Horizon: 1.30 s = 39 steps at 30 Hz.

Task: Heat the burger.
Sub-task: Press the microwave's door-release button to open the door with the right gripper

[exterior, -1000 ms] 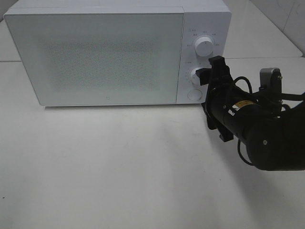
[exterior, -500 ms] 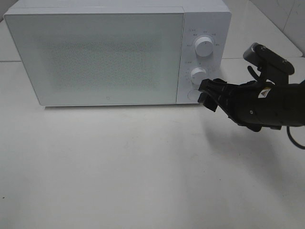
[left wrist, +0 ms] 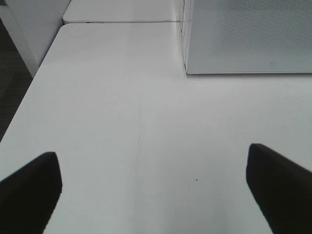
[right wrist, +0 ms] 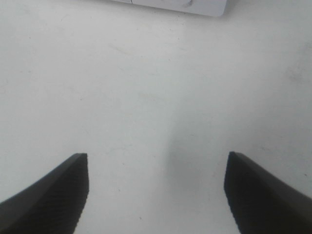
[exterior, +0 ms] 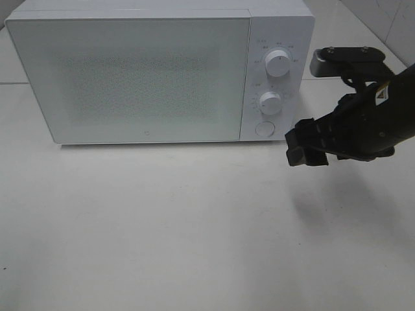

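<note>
The burger is out of view; nothing shows through the frosted door of the white microwave, which is shut. My right gripper hovers above the table just right of and in front of the microwave's control panel, clear of the knobs. In the right wrist view the right gripper is open with only bare table between its fingers. The left gripper is open too, over bare table in front of the microwave's left corner; it does not appear in the exterior view.
The control panel carries an upper knob, a lower knob and a round button. The white table spreads in front of the microwave. Its left edge drops to a dark floor.
The right arm has pulled away from the lower knob, swinging right and toward the front, and its wrist has turned. The microwave door stays shut. The left arm's view gives no earlier frame.
</note>
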Each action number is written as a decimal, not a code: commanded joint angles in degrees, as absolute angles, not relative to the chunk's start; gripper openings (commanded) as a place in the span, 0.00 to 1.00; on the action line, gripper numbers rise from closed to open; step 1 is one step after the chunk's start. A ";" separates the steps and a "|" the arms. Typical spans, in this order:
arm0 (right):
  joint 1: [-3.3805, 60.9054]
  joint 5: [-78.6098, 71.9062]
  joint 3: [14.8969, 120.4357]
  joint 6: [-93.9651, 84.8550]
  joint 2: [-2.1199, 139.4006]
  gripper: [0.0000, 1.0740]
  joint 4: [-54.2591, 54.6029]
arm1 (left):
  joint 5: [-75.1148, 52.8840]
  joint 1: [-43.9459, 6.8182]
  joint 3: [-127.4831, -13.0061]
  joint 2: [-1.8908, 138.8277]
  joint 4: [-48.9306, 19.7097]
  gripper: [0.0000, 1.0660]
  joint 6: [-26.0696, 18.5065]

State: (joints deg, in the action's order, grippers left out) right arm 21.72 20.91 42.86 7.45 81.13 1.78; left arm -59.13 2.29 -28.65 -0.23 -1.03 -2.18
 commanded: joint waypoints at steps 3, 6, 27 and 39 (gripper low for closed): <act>21.37 28.71 43.37 5.67 74.14 0.70 -0.92 | -58.90 2.35 -28.48 -1.66 -1.03 0.92 -2.12; 21.37 32.60 43.37 4.58 70.07 0.70 -1.03 | -58.90 2.35 -28.48 -1.66 -1.03 0.92 -2.12; 21.37 53.29 41.83 1.26 37.76 0.70 -1.55 | -58.90 2.35 -28.48 -1.66 -1.03 0.92 -2.12; 14.09 60.05 32.37 0.97 18.79 0.70 -3.38 | -58.90 2.35 -28.48 -1.66 -1.03 0.92 -2.12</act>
State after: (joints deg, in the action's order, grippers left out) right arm 15.24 59.19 33.35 1.49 21.03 -2.64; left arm -59.13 2.29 -28.65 -0.23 -1.03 -2.18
